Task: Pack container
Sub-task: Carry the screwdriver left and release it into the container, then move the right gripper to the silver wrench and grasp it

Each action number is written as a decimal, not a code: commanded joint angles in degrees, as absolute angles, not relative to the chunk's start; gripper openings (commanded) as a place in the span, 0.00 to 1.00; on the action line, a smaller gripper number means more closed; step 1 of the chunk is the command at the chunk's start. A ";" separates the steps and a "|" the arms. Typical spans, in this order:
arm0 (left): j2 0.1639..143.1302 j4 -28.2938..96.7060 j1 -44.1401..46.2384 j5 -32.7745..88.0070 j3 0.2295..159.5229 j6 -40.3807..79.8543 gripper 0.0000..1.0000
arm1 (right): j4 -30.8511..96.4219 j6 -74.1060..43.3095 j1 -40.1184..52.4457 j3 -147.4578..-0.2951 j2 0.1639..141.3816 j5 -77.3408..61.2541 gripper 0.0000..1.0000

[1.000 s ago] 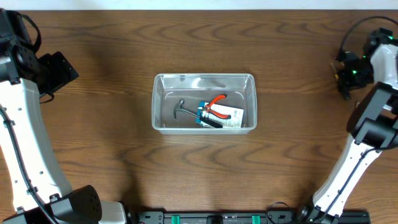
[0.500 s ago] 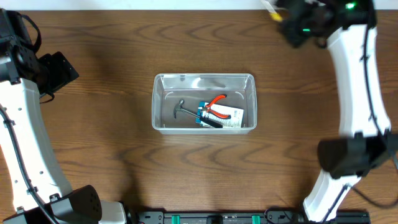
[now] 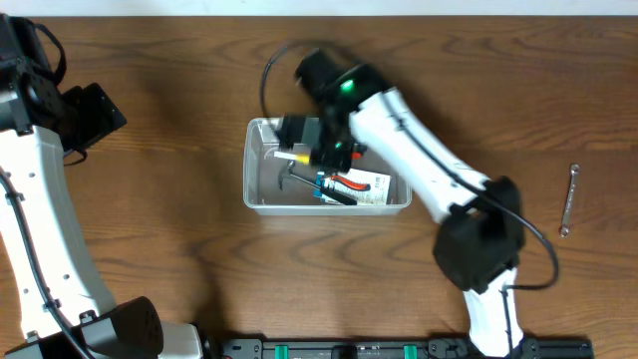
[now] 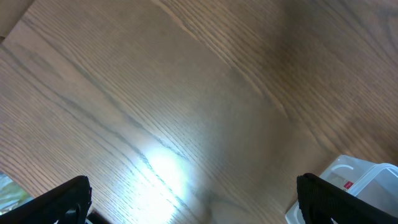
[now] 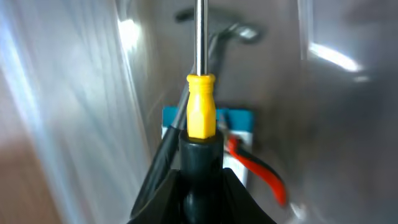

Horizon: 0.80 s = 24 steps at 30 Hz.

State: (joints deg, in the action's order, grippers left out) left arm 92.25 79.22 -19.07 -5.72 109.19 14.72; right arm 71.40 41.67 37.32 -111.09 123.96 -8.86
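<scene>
The clear plastic container (image 3: 255, 128) stands mid-table. Inside lie a small hammer (image 3: 291, 176), red-handled pliers (image 3: 350, 182) and a blue-and-white box (image 3: 373, 189). My right gripper (image 3: 311, 150) is over the container's left half, shut on a screwdriver (image 3: 289, 157) with a black and yellow handle. In the right wrist view the gripper (image 5: 200, 186) holds the screwdriver (image 5: 201, 112) with its shaft pointing at the hammer (image 5: 233, 31), above the container's inside. My left gripper (image 3: 98, 115) is far left, open and empty (image 4: 193, 202).
A small metal wrench (image 3: 568, 199) lies on the wood at the far right. A clear plastic corner (image 4: 357, 186) shows at the lower right of the left wrist view. The right arm reaches across the table's right-centre.
My right arm has swung from the far right edge, across the back, to over the container with the screwdriver. The wrench at the right now shows. The left arm has not moved.
</scene>
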 commanded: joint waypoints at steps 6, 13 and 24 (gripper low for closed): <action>91.94 79.46 -19.16 -5.37 108.88 13.80 0.98 | 68.16 41.85 36.42 -108.05 128.18 -5.78 0.30; 91.94 79.44 -19.16 -5.34 108.88 13.80 0.98 | 68.93 35.94 35.46 -112.68 126.23 -3.11 0.58; 91.94 79.42 -19.16 -5.34 108.88 13.80 0.98 | 72.69 2.83 17.41 -124.22 110.08 15.84 0.96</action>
